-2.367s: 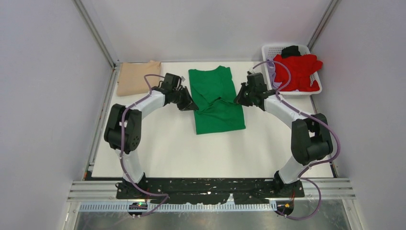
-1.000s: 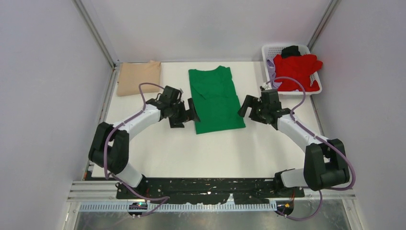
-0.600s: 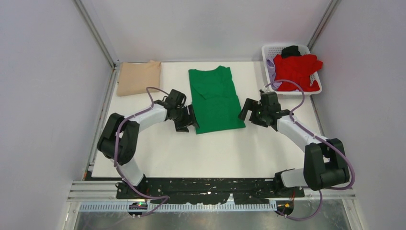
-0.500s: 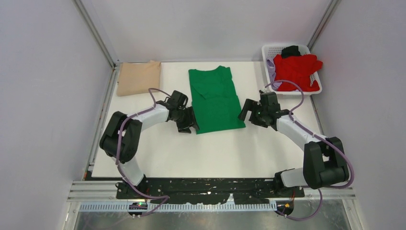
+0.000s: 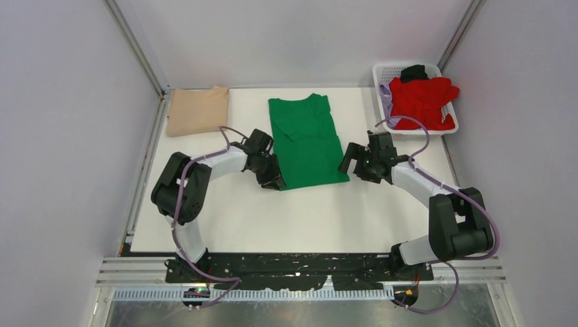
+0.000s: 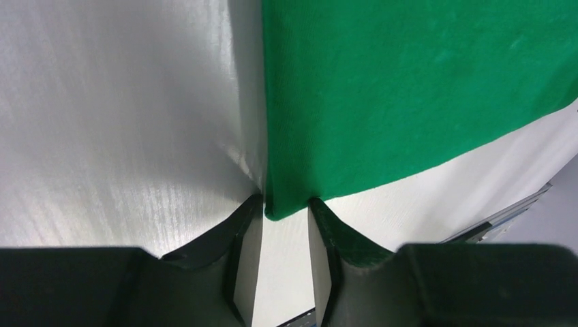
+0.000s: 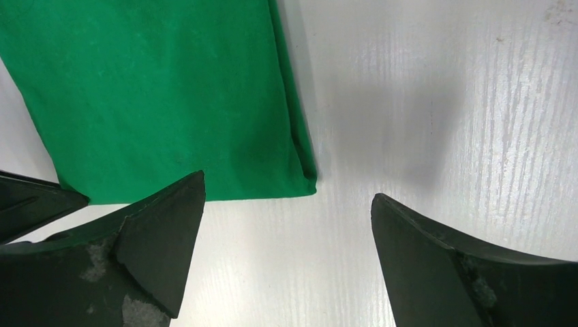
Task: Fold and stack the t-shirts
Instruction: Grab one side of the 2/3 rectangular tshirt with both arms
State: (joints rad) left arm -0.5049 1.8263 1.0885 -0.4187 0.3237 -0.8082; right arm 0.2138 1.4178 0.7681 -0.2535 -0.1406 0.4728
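In the top view the green t-shirt (image 5: pixel 307 139) lies flat on the table (image 5: pixel 225 218), with its sides already folded in, and my two grippers stand at its near hem, one on each side. The left gripper (image 5: pixel 272 178) is at its own corner and the right gripper (image 5: pixel 351 158) at the opposite one. I judge they stand so in order to lift the hem and fold it toward the collar. The tan t-shirt (image 5: pixel 198 110) lies folded far beyond the left gripper, and the red t-shirt (image 5: pixel 422 102) waits in the basket (image 5: pixel 382 71) beyond the right one. In the left wrist view the left gripper (image 6: pixel 283 204) has only a narrow gap, and the hem corner sits exactly in this gap. The cloth looks not pinched yet, because I see table between the fingers. In the right wrist view the right gripper (image 7: pixel 286 189) is wide open and holds nothing. The other hem corner lies just ahead, between its fingers (image 7: pixel 160 238).
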